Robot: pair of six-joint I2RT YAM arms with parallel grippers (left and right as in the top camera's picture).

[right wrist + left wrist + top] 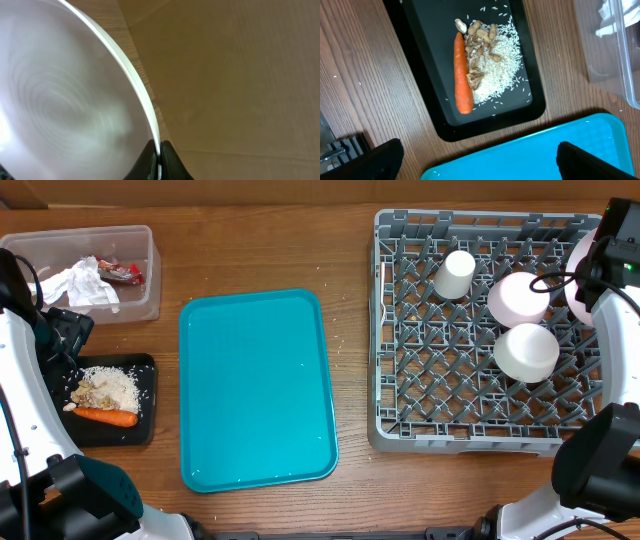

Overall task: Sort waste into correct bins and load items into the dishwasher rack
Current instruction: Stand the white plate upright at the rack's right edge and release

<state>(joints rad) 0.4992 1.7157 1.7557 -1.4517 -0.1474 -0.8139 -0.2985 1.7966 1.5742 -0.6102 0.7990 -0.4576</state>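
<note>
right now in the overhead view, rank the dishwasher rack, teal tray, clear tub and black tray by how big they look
1. dishwasher rack
2. teal tray
3. clear tub
4. black tray, not far behind the tub; its left edge is covered, so this last placing is less sure

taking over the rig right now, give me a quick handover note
Left gripper: open, empty, near the black tray.
Right gripper: shut on the plate rim, at the dishwasher rack's right side.
Done: napkin and red wrapper in the clear tub; carrot and rice on the black tray; cup and two bowls in the rack.
Left: seat the plate, release.
</note>
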